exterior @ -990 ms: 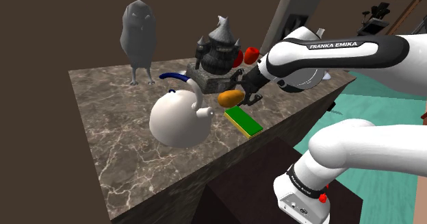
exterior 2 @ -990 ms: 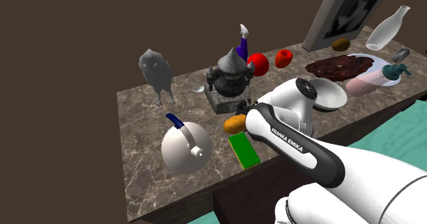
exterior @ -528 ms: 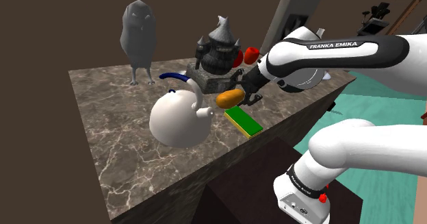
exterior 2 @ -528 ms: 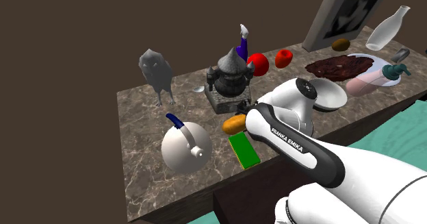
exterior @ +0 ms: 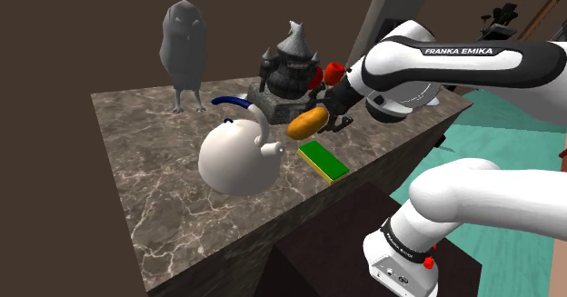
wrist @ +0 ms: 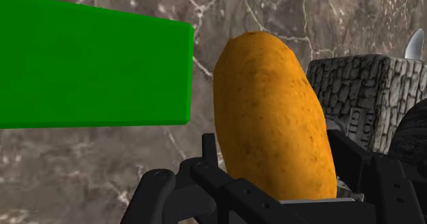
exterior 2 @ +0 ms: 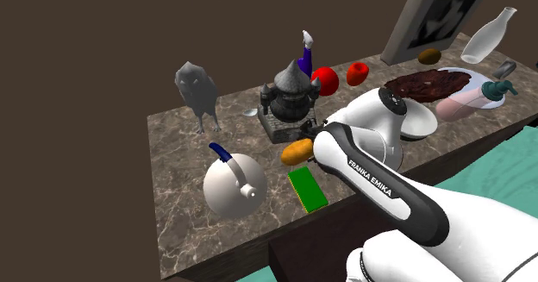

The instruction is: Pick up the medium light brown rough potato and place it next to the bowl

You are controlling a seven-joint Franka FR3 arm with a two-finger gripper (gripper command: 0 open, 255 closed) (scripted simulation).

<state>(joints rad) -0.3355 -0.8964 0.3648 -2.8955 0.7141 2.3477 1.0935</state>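
One end of the orange-brown potato (wrist: 274, 113) is hidden between the jaws clamped on it.

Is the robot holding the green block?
No, the gripper clasps the orange-brown potato; the green block lies on the table beside it.

potato (exterior: 308, 121): orange-brown, speckled, oblong | gripped in claw (wrist: 277, 178), aloft | bowl (exterior 2: 422, 123): white, upright, apart from potato
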